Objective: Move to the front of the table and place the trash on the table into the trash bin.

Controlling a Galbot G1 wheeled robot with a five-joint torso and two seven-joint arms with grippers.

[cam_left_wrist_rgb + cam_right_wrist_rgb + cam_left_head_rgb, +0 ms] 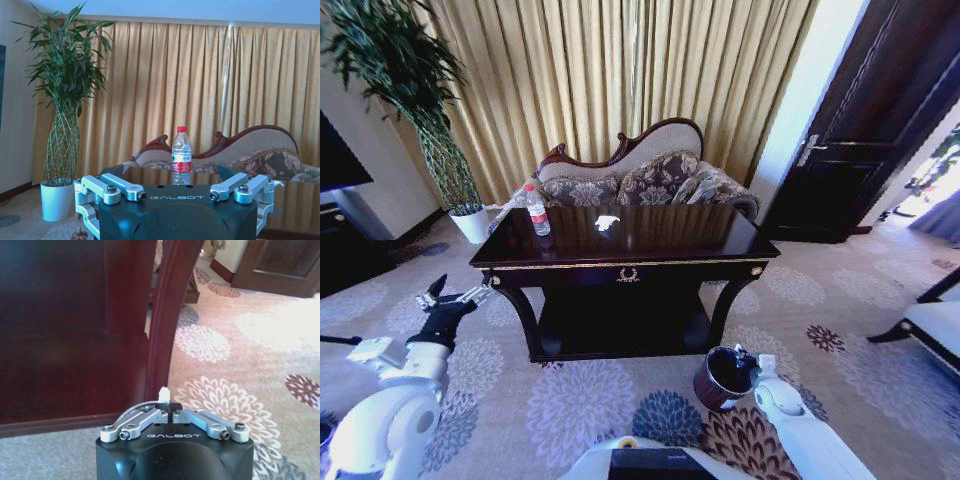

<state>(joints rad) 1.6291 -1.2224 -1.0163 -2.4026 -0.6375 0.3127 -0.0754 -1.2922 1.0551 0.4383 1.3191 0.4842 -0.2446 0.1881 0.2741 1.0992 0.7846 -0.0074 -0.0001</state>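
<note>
The right end effector (171, 412), pinched on a small white paper scrap (163, 393), hangs over the round maroon trash bin (724, 377) at four o'clock of the glossy near-black counter (700, 240). The left end effector (175, 195) gapes wide at eight o'clock. A clear red-labelled plastic bottle (536, 210) and a crumpled white paper (607, 222) sit on the counter.

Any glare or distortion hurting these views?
Head view: wide-angle bending at the edges; the glossy table mirrors the sofa around a paper scrap. Left wrist view: bottle backlit by bright curtains. Right wrist view: sunlit carpet washed out.
</note>
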